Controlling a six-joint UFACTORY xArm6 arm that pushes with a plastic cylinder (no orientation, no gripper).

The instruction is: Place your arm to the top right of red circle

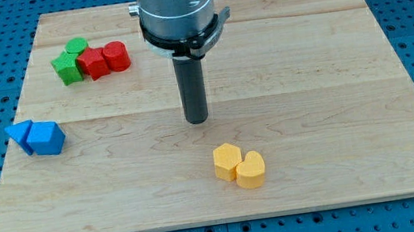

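Note:
The red circle (116,56) is a short red cylinder at the upper left of the wooden board (306,79). It touches a red star block (93,63) on its left. My tip (198,120) is near the board's middle, well to the right of and below the red circle. It touches no block. The rod hangs from a grey cylinder at the view's top.
A green star block (67,69) and a green circle (76,47) sit left of the red star. Two blue blocks (20,136) (46,139) lie at the left edge. Two yellow blocks (227,161) (251,169) lie below my tip.

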